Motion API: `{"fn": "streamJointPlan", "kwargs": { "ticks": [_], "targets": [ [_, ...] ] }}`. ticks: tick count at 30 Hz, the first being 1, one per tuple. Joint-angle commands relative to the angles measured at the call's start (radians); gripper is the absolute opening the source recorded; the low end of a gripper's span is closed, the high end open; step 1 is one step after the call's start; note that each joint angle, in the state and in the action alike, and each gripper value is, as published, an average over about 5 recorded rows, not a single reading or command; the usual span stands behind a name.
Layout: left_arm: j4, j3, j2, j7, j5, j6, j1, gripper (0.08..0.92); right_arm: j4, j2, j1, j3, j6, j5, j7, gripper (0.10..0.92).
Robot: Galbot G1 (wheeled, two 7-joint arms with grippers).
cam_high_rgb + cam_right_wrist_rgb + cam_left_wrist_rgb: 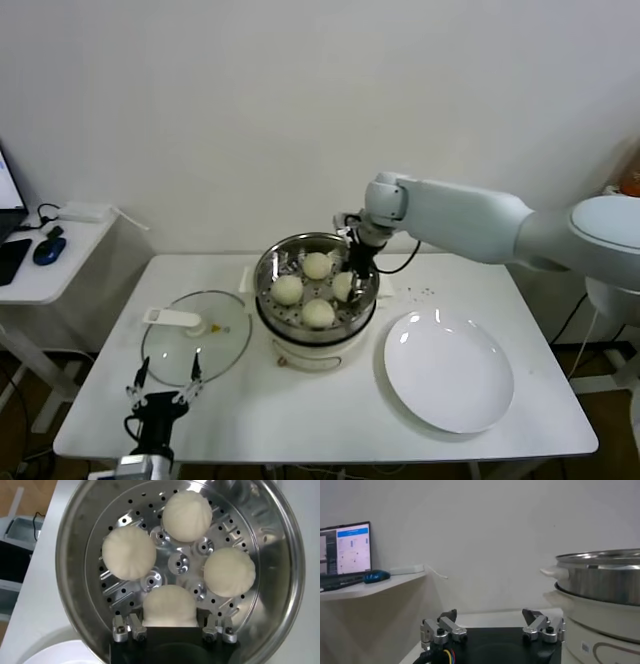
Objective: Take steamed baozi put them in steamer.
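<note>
Right tool (356, 268) reaches into the steamer (272, 262), its fingers (126, 628) set apart on either side of the fourth baozi (170, 606), which rests on the perforated floor; whether the pads press the dough or merely flank it cannot be told. Left tool (166, 392) hangs idle at the near edge of the tabletop (300, 420), fingers spread and empty, close by the glass lid (196, 338).

Largest first: the steamer, shiny steel on a cream base, looks stiff, heavy and slick, best left where it stands. To its right, the white plate (449, 372) lies bare, so all four buns now sit in the basket, ringed about its centre and not touching.

Each of the baozi (129, 552) looks light, soft and easily dented, perhaps a little tacky; I would take one low across its widest part with a gentle squeeze.

Some small label shows on the base in the left wrist view, too small to read.
</note>
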Motion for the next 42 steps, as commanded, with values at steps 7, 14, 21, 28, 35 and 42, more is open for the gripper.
{"fn": "streamJointPlan", "kwargs": {
  "ticks": [7, 14, 21, 28, 35, 42],
  "targets": [
    [0.002, 0.0, 0.002, 0.001, 0.0, -0.001, -0.001, 0.823, -0.037, 0.018, -0.026, 0.005, -0.001, -0.008, 0.002, 0.679],
    [0.004, 0.003, 0.001, 0.001, 0.001, 0.0, -0.003, 0.823, -0.039, 0.019, -0.032, 0.009, -0.003, -0.009, 0.005, 0.681],
    [0.006, 0.002, 0.003, 0.001, 0.004, -0.001, -0.002, 0.823, -0.038, 0.019, -0.032, 0.01, -0.006, -0.008, 0.007, 0.734],
    [0.013, 0.002, 0.004, 0.001, 0.003, -0.003, -0.001, 0.823, -0.045, 0.022, -0.01, 0.014, -0.007, 0.018, -0.007, 0.82],
    [0.008, 0.004, 0.004, 0.001, 0.005, 0.0, -0.004, 0.823, -0.009, -0.02, 0.058, 0.005, 0.0, 0.059, -0.028, 0.823],
    [0.004, 0.007, 0.004, 0.001, 0.008, 0.004, -0.007, 0.823, 0.102, -0.161, 0.152, 0.008, 0.016, 0.14, -0.021, 0.823]
  ]
}}
